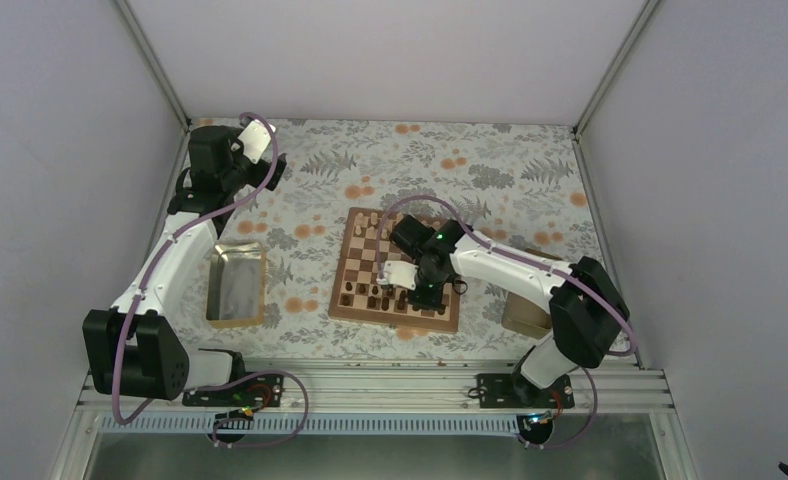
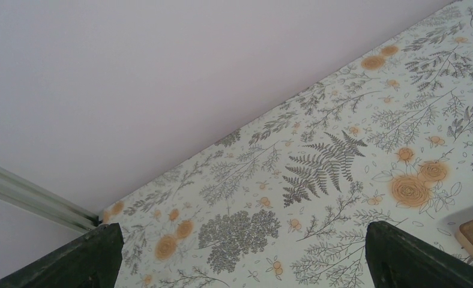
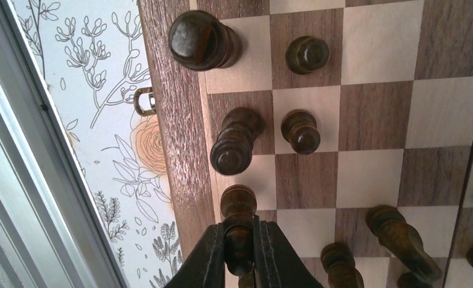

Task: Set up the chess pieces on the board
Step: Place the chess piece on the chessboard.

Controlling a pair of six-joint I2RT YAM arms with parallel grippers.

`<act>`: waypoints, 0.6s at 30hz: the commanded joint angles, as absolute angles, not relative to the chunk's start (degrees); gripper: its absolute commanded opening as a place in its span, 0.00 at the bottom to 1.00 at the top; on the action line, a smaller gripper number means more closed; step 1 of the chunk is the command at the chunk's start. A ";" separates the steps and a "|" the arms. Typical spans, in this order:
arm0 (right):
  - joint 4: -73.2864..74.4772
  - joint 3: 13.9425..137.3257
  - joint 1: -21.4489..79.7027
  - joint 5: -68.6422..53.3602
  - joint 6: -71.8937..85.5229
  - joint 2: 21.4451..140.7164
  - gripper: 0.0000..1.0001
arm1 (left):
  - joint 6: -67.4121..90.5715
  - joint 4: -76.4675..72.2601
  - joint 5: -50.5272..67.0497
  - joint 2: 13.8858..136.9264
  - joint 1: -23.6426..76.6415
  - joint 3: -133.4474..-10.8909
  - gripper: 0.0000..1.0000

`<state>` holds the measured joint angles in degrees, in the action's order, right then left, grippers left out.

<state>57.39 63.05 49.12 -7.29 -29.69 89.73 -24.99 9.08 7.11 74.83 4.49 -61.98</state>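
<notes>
The board (image 1: 440, 322) lies mid-table, with dark chess pieces (image 1: 375, 295) on its near rows and pale ones (image 1: 365, 222) at its far left. My right gripper (image 1: 410, 290) hangs over the near rows. In the right wrist view the gripper (image 3: 239, 231) is shut on a dark turned piece (image 3: 238, 207) whose foot is over the first column beside the board's border (image 3: 174, 120). Other dark pieces (image 3: 234, 144) stand close by. My left gripper (image 1: 240, 160) is at the far left back, open and empty, with its fingers (image 2: 96, 255) wide apart above the cloth.
A rectangular metal tray (image 1: 236, 285) lies left of the board. Another tray (image 1: 522, 315) is partly hidden under the right arm. A dark piece (image 3: 402, 240) stands on the board right of my right gripper. The back wall and a corner post are close to the left gripper.
</notes>
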 commanded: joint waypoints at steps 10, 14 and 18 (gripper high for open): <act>55.40 63.98 49.91 -7.85 -29.62 92.19 0.09 | -25.49 8.79 6.83 74.62 4.16 -62.29 1.00; 55.51 63.98 49.88 -7.72 -29.71 92.15 0.17 | -25.57 8.91 7.02 74.74 4.21 -62.26 1.00; 55.81 64.23 49.85 -7.34 -29.71 91.79 0.29 | -25.66 8.98 6.99 74.77 4.17 -62.39 1.00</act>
